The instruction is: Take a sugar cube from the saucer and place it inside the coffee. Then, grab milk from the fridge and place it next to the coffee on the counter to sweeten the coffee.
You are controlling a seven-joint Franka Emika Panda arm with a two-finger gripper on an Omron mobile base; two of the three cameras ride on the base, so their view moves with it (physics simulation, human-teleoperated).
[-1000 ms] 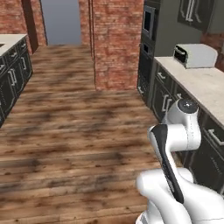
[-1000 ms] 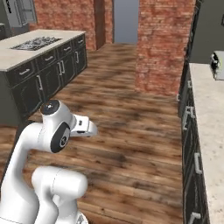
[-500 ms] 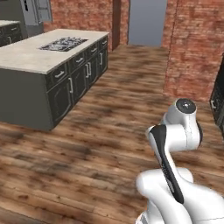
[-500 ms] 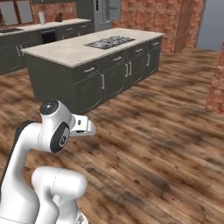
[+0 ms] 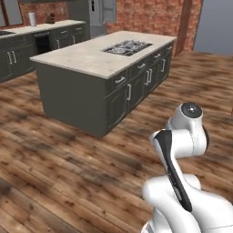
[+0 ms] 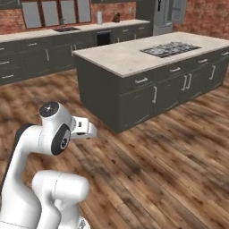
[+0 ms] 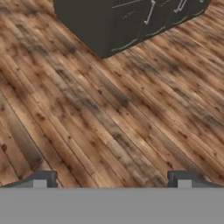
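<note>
My gripper [image 7: 112,179] is open, its two dark fingertips [image 7: 43,178] wide apart with nothing between them, pointing down at the wooden floor. The arm is folded close over the base. The grey fridge [image 5: 101,12] [image 6: 166,14] stands at the far end of the room behind the island. A long beige counter [image 6: 53,35] [image 5: 43,27] over dark cabinets runs along the back wall. The sugar cube, saucer, coffee and milk are out of view.
A dark-cabinet island [image 5: 86,61] [image 6: 123,57] with a cooktop [image 5: 127,46] [image 6: 170,48] stands ahead; its corner shows at the hand view's top [image 7: 127,22]. A white roll [image 6: 99,18] and a sink [image 6: 67,29] are on the back counter. Wooden floor lies around the base.
The whole picture has swung: the base has turned from the brick wall and side counter toward the island and fridge. The arm's pose and the open gripper look unchanged.
</note>
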